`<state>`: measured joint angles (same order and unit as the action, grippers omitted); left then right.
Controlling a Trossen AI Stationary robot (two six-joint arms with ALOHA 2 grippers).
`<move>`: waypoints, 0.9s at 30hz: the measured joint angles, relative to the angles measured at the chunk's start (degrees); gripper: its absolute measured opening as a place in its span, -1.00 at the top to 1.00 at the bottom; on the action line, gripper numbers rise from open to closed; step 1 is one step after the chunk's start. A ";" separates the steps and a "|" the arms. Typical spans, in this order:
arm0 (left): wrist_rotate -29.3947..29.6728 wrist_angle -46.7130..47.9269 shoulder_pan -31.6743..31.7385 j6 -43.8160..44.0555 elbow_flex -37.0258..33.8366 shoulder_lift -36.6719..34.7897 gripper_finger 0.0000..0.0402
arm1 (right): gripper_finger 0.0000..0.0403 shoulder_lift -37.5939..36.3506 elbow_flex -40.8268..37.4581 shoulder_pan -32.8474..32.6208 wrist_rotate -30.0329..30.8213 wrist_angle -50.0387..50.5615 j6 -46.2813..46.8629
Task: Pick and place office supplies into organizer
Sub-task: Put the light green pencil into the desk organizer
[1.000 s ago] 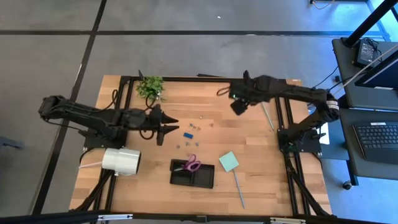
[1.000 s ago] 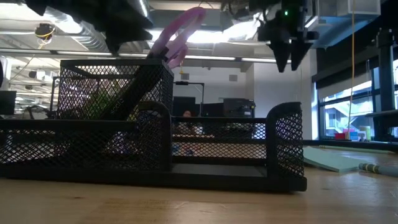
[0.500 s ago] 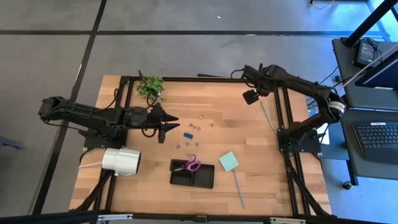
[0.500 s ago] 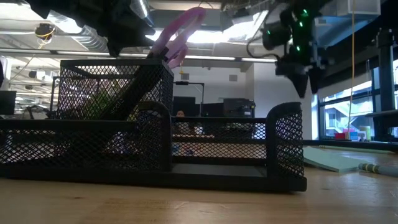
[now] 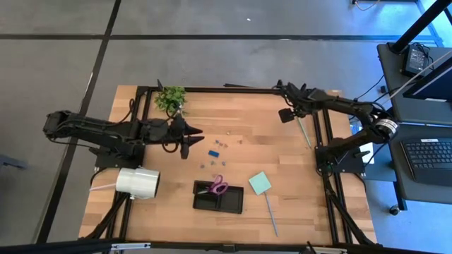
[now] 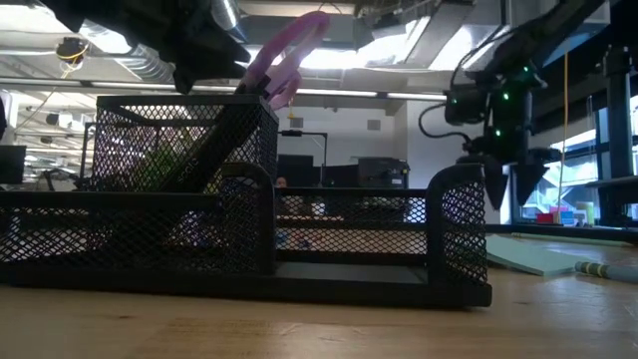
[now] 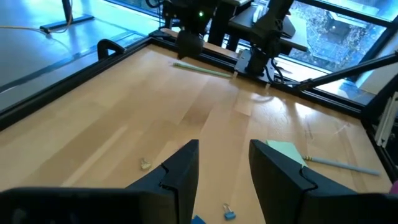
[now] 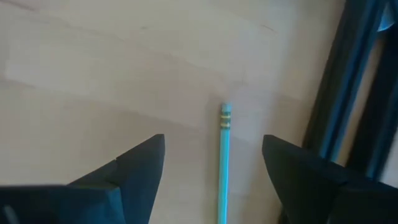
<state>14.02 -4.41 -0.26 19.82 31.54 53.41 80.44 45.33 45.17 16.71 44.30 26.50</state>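
Hovering at upper right of the high view, the right gripper [image 8: 214,168], jaws released, straddles the pencil [image 8: 222,165] on the worktop [image 5: 240,159]; next: descend and clench. Left gripper [image 7: 222,165] waits, released.

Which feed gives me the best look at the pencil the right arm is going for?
The right wrist view: the pencil lies on bare wood, centred between the open jaws of the right gripper. The high view shows it only as a thin line by the table's right rail; the left wrist view catches it far off. The low view doesn't show it.
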 joint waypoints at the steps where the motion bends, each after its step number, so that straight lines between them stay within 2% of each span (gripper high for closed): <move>1: -0.03 0.00 0.15 0.01 -0.01 0.00 0.33 | -0.36 0.00 -0.94 0.46 -0.04 -1.32 0.00; 11: -0.13 -0.01 0.42 0.01 -0.01 0.00 0.33 | -0.36 0.02 -6.83 3.19 -0.48 -13.99 -0.20; 21: -0.10 -0.01 0.42 0.01 -0.01 0.00 0.33 | -0.35 0.04 -9.97 4.17 -1.43 -16.82 -0.87; 27: 0.00 -0.04 0.42 0.01 -0.01 0.00 0.33 | -0.22 0.55 -9.94 4.15 -1.42 -18.48 1.42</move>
<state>14.02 -4.45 0.16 19.84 31.53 53.41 80.99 35.40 49.32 15.29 25.82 27.92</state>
